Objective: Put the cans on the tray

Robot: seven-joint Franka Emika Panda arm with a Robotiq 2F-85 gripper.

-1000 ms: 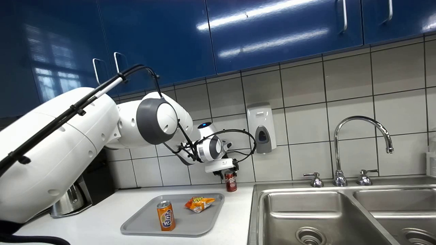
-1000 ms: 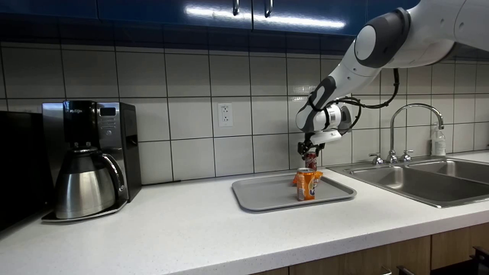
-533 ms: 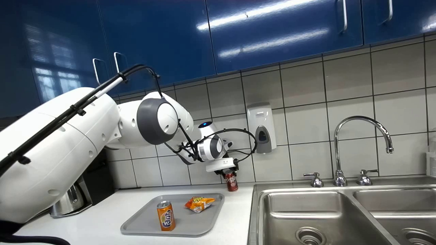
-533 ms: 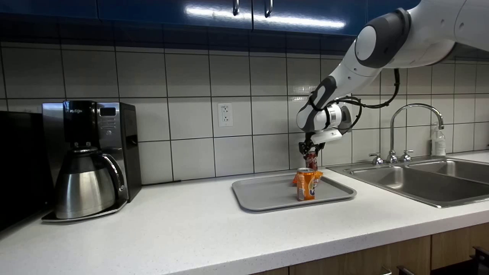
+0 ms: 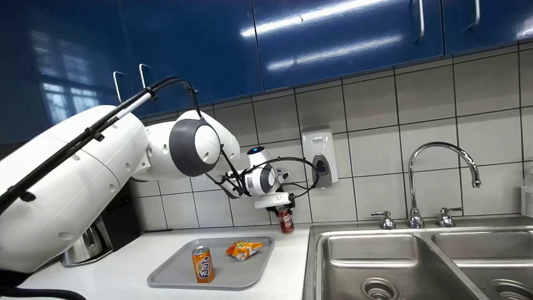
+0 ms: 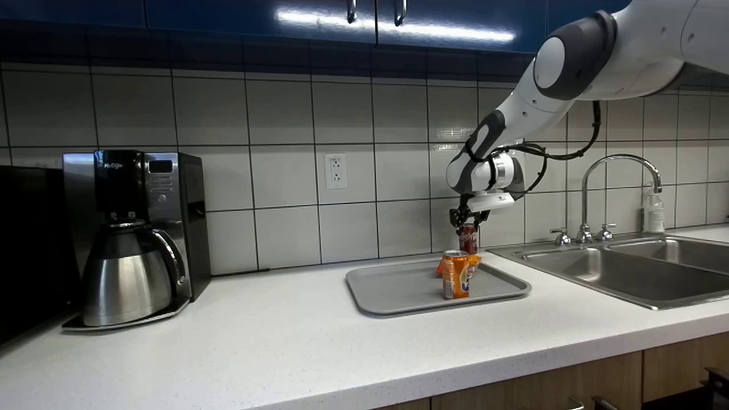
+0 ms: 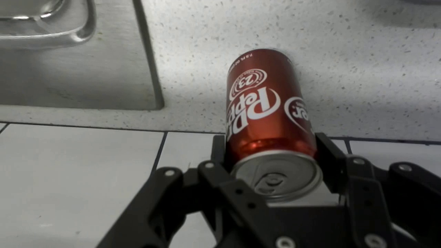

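Observation:
The dark red-brown can (image 5: 286, 221) is beyond the tray's back right corner, near the tiled wall. It also shows in an exterior view (image 6: 468, 239) and in the wrist view (image 7: 265, 103). My gripper (image 7: 269, 137) is shut on its upper part, one finger (image 7: 218, 148) on each side, the pale top toward the camera. The can tilts slightly; I cannot tell whether its bottom touches the counter. The orange can (image 5: 203, 266) stands upright on the light-grey tray (image 5: 177, 268), near its front edge. Both also show in an exterior view, can (image 6: 454, 279) and tray (image 6: 393, 287).
An orange-yellow packet (image 5: 244, 249) lies on the tray's back right part. The steel sink (image 5: 313, 262) borders the counter on the right, close to the red-brown can. A soap dispenser (image 5: 318, 146) hangs on the wall behind. A coffee maker (image 6: 193, 228) stands at the far left.
The gripper has closed on the red-brown can. The can has tilted and shifted slightly to the right and up with the gripper. The orange can, packet and tray have not moved.

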